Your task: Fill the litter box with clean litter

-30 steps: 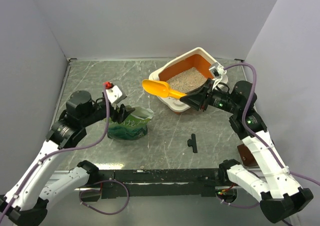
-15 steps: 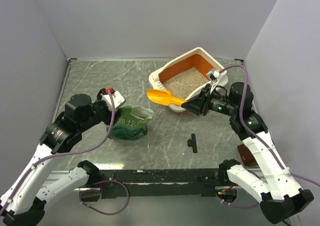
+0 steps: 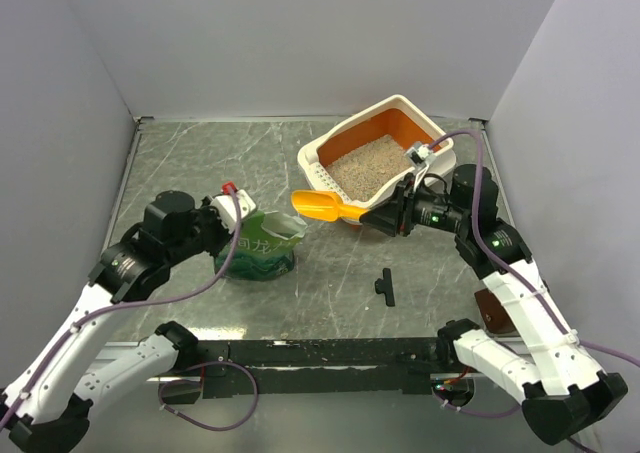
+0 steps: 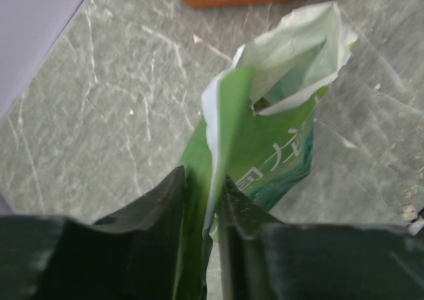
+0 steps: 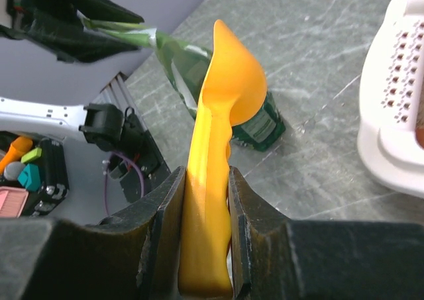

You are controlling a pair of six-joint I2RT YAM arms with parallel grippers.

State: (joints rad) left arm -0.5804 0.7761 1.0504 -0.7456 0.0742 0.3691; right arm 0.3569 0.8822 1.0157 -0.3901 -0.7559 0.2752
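The litter box, cream outside and orange inside, stands at the back right and holds beige clean litter; its slotted rim shows in the right wrist view. My right gripper is shut on the handle of a yellow-orange scoop, held in the air between box and bag; the scoop also shows in the right wrist view. My left gripper is shut on the rim of the green crinkled bag, which stands open on the table. In the left wrist view the bag shows its open mouth.
A small black T-shaped piece lies on the grey marbled table in front of the right arm. A brown object sits by the right arm's base. Grey walls close in the back and sides.
My right gripper has lowered the scoop a little in front of the litter box. My left gripper has lowered and shifted slightly on the bag's rim.
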